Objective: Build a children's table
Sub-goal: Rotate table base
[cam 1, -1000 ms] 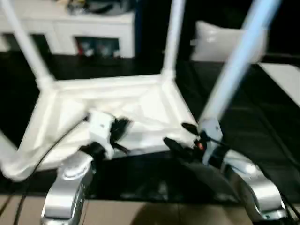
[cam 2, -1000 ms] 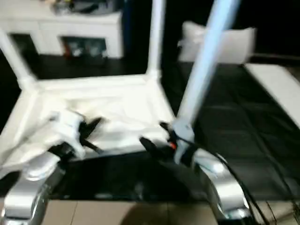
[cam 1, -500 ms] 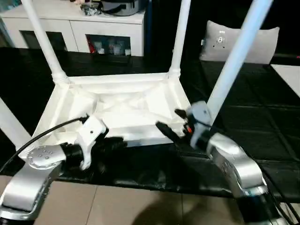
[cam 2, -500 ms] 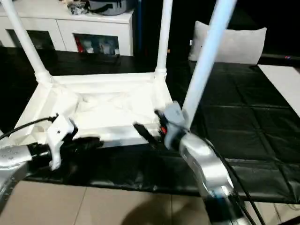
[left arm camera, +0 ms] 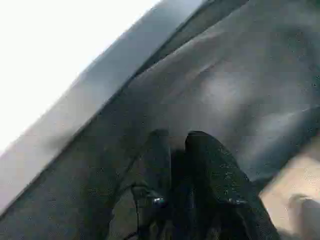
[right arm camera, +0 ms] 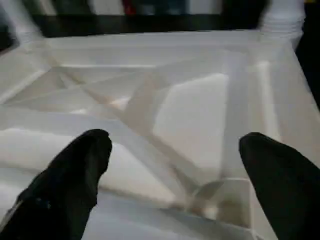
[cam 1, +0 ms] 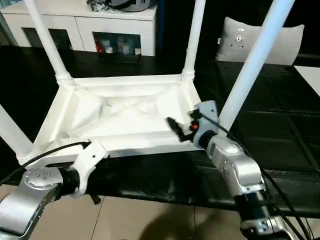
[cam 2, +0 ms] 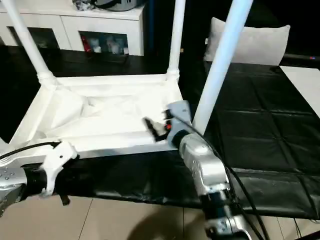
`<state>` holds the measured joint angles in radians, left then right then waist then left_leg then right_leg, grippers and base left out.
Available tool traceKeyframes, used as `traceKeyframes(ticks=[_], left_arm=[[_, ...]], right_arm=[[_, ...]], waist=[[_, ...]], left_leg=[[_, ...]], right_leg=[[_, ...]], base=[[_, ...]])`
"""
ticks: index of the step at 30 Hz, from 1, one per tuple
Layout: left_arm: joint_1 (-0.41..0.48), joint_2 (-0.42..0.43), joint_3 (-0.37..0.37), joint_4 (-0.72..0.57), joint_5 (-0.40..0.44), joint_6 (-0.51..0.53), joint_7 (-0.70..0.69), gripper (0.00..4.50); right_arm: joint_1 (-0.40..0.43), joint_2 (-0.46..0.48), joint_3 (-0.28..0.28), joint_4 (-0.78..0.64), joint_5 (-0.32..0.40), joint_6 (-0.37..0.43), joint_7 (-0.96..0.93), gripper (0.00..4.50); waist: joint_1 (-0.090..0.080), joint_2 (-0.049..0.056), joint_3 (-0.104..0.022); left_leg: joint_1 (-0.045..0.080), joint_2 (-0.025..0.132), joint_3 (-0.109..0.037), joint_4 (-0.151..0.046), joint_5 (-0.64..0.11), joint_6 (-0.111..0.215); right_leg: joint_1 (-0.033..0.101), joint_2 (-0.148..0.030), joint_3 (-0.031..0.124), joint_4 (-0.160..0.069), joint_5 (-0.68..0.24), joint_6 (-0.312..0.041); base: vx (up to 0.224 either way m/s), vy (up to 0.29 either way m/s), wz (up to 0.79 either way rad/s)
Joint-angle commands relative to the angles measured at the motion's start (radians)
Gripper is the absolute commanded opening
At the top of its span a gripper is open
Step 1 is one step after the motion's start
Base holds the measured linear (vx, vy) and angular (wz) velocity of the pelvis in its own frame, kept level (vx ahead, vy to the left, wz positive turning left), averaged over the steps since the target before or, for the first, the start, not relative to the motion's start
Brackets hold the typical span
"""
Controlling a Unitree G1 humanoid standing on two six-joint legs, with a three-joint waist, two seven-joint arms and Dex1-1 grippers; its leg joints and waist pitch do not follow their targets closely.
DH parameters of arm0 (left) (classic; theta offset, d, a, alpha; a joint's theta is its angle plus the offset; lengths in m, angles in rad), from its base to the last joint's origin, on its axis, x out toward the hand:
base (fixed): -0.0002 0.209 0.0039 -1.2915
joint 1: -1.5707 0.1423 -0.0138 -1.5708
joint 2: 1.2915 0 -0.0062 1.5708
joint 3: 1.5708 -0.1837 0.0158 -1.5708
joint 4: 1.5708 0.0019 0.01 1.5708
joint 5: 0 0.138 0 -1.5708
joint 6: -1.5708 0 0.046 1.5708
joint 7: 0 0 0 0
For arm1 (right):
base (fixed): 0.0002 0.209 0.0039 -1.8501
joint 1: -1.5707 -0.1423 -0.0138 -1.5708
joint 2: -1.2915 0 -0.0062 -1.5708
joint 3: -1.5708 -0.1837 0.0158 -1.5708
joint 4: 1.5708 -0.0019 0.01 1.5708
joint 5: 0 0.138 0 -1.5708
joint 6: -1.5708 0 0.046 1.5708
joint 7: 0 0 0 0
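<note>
The children's table lies upside down on a black mat, its ribbed white tabletop (cam 1: pixel 125 112) facing up. Legs stand in all four corner sockets: far left (cam 1: pixel 47 42), far right (cam 1: pixel 194 37), near right (cam 1: pixel 252 62) and near left (cam 1: pixel 12 137). My right gripper (cam 1: pixel 180 125) hovers open at the tabletop's near rim, beside the near right leg. In the right wrist view its fingers (right arm camera: pixel 75 175) stand wide apart over the ribs, holding nothing. My left gripper (left arm camera: pixel 175 147) is low over the mat before the tabletop's near edge, its fingers nearly together and empty.
The black quilted mat (cam 1: pixel 280 130) ends at a beige tiled floor (cam 1: pixel 150 220) near me. A white cabinet with glass doors (cam 1: pixel 100 22) stands behind the table. A grey cushion (cam 1: pixel 260 37) sits at the back right, and a white surface (cam 1: pixel 311 75) at the right edge.
My left arm has drawn back off the tabletop's near rim toward me and to the left. The right gripper stays open by the near right leg. The camera has shifted.
</note>
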<state>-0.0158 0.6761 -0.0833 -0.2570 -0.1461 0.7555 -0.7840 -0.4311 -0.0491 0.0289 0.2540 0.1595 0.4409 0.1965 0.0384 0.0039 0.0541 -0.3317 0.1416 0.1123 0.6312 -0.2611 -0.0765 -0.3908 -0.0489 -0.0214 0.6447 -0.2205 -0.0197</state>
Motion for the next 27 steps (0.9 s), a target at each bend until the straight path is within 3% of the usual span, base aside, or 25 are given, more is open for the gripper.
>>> traceKeyframes(ticks=[1,4,5,10,12,15,17,19,20,21,22,23,24,25,27], left_arm=[[-0.01,-0.002,0.007,0.018,0.02,-0.014,0.034,0.94],[-0.042,-0.039,0.034,0.048,0.019,-0.045,0.085,0.94],[-0.054,-0.051,0.037,0.058,0.018,-0.047,0.094,0.94],[-0.085,-0.083,0.006,0.103,0.034,-0.064,0.117,0.94],[-0.12,-0.121,-0.009,0.148,0.048,-0.095,0.15,0.94],[-0.178,-0.19,-0.021,0.213,0.062,-0.135,0.205,0.94],[-0.217,-0.234,-0.038,0.27,0.082,-0.183,0.237,0.94],[-0.256,-0.273,-0.05,0.323,0.1,-0.25,0.273,0.94],[-0.286,-0.308,-0.052,0.356,0.103,-0.295,0.3,0.94],[-0.287,-0.31,-0.051,0.357,0.103,-0.297,0.301,0.94],[-0.294,-0.322,-0.047,0.362,0.099,-0.304,0.309,0.94],[-0.291,-0.353,-0.027,0.337,0.072,-0.302,0.318,0.94],[-0.269,-0.356,-0.021,0.301,0.054,-0.299,0.303,0.94],[-0.242,-0.346,-0.018,0.27,0.044,-0.309,0.284,1.15],[-0.203,-0.335,-0.008,0.228,0.01,-0.304,0.246,1.15]], right_arm=[[-0.003,-0.011,-0.067,0.031,-0.023,-0.014,-0.078,4.5],[-0.007,-0.025,-0.12,0.052,-0.01,-0.031,-0.122,4.5],[-0.01,-0.036,-0.133,0.06,-0.011,-0.04,-0.127,4.5],[-0.037,-0.12,-0.18,0.112,-0.025,-0.083,-0.134,4.5],[-0.065,-0.193,-0.205,0.17,-0.035,-0.116,-0.13,4.5],[-0.104,-0.292,-0.238,0.253,-0.05,-0.157,-0.122,4.5],[-0.126,-0.343,-0.249,0.307,-0.059,-0.191,-0.117,4.5],[-0.141,-0.386,-0.252,0.348,-0.068,-0.214,-0.116,4.5],[-0.155,-0.415,-0.252,0.382,-0.072,-0.234,-0.121,4.5],[-0.156,-0.416,-0.252,0.383,-0.073,-0.235,-0.122,4.5],[-0.159,-0.423,-0.251,0.391,-0.074,-0.242,-0.122,4.5],[-0.158,-0.426,-0.243,0.374,-0.067,-0.25,-0.092,4.5],[-0.148,-0.416,-0.23,0.343,-0.051,-0.257,-0.046,4.5],[-0.132,-0.399,-0.219,0.309,-0.036,-0.26,-0.001,4.5],[-0.104,-0.379,-0.2,0.258,-0.015,-0.256,0.062,4.5]], waist=[[0.0,0.015,-0.049],[0.009,0.014,-0.05],[0.012,0.013,-0.051],[0.018,0.009,-0.052],[0.021,0.005,-0.053],[0.033,0.001,-0.056],[0.04,-0.011,-0.06],[0.042,-0.013,-0.059],[0.044,-0.012,-0.061],[0.043,-0.015,-0.064],[0.046,-0.01,-0.067],[0.041,-0.014,-0.07],[0.041,-0.007,-0.07],[0.035,-0.011,-0.069],[0.021,-0.011,-0.068]], left_leg=[[-0.01,0.05,0.0,-0.092,-0.066,-0.014],[-0.006,0.051,0.004,-0.092,-0.064,-0.015],[-0.011,0.05,0.004,-0.093,-0.051,-0.014],[-0.009,0.048,0.01,-0.089,-0.047,-0.001],[-0.009,0.047,0.013,-0.088,-0.052,0.008],[-0.004,0.046,0.021,-0.083,-0.03,0.021],[-0.017,0.044,0.021,-0.079,0.006,0.043],[-0.025,0.044,0.02,-0.078,0.025,0.056],[-0.019,0.043,0.022,-0.074,0.02,0.062],[-0.021,0.042,0.022,-0.073,0.028,0.064],[-0.024,0.044,0.02,-0.072,0.049,0.068],[-0.036,0.044,0.02,-0.066,0.101,0.084],[-0.035,0.043,0.02,-0.063,0.105,0.09],[-0.044,0.045,0.019,-0.064,0.101,0.105],[-0.043,0.05,0.021,-0.064,0.085,0.124]], right_leg=[[0.048,-0.071,0.048,-0.078,-0.109,-0.211],[0.045,-0.068,0.046,-0.076,-0.074,-0.211],[0.049,-0.069,0.045,-0.072,-0.053,-0.212],[0.048,-0.07,0.044,-0.074,-0.046,-0.212],[0.049,-0.071,0.043,-0.078,-0.076,-0.208],[0.046,-0.068,0.043,-0.077,-0.032,-0.225],[0.055,-0.069,0.042,-0.074,-0.001,-0.22],[0.06,-0.073,0.041,-0.076,-0.014,-0.211],[0.056,-0.072,0.04,-0.079,-0.024,-0.216],[0.059,-0.071,0.04,-0.077,-0.01,-0.221],[0.062,-0.074,0.04,-0.071,0.018,-0.225],[0.067,-0.073,0.037,-0.063,0.102,-0.232],[0.064,-0.072,0.036,-0.061,0.115,-0.237],[0.071,-0.077,0.036,-0.06,0.127,-0.244],[0.066,-0.075,0.034,-0.062,0.114,-0.254]], base=[[0.0,0.0,0.0],[0.0,0.0,0.0],[0.0,0.0,0.0],[0.0,0.0,0.0],[0.0,0.0,0.0],[0.0,0.0,0.0],[0.0,0.0,0.0],[0.0,0.0,0.0],[0.0,0.0,0.0],[0.0,0.0,0.0],[0.0,0.0,0.0],[0.0,0.0,0.0],[0.0,0.0,0.0],[0.0,0.0,0.0],[0.0,0.0,0.0]])
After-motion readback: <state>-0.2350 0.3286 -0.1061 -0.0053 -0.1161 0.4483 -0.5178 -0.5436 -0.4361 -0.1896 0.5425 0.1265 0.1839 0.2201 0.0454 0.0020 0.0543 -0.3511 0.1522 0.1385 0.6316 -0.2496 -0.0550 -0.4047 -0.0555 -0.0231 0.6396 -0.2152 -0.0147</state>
